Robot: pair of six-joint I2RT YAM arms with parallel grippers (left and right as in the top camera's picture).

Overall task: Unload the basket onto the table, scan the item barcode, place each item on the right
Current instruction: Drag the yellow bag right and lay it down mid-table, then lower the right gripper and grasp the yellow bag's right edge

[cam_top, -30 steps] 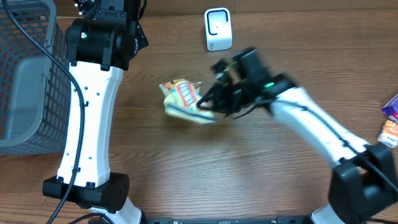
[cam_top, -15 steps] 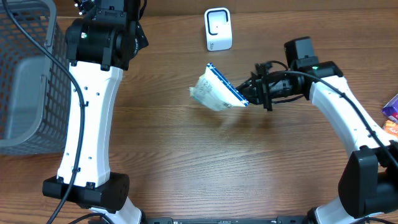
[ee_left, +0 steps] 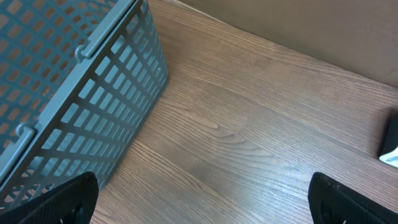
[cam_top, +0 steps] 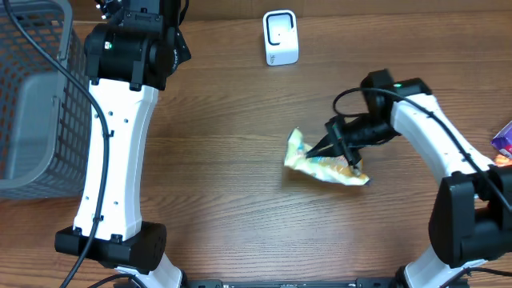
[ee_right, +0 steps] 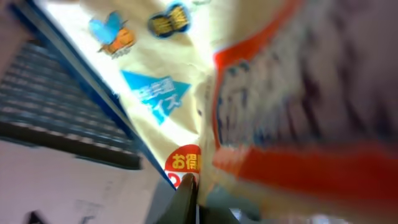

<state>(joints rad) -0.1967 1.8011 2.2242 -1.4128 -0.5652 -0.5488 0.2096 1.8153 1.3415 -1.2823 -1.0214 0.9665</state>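
The snack packet (cam_top: 314, 162) sits right of the table's (cam_top: 240, 208) middle, on the near side of the scanner (cam_top: 281, 37) and well apart from it. My right gripper (cam_top: 339, 150) is pinched tight on its far edge. I cannot tell whether its low corner rests on the wood or hangs just clear.

I judge it to be light and soft: a thin printed film bag that crumples and sags from wherever I hold it. The film looks glossy, so it could slip through a loose pinch. Whatever is inside probably crushes, so the flat sealed edge is the safest place to hold, where I am now, not the puffed belly. From my right wrist the printed face fills the view, blurred, with blue and orange marks. I can see no barcode there.

My left gripper (ee_left: 204, 200) hangs at the far left with its jaws spread wide and nothing between them, just beside the basket (cam_top: 32, 96).

By count there is one packet in my grip, one scanner and one basket. At least two more loose packets (cam_top: 504, 140) lie at the right edge, cut off by the frame.
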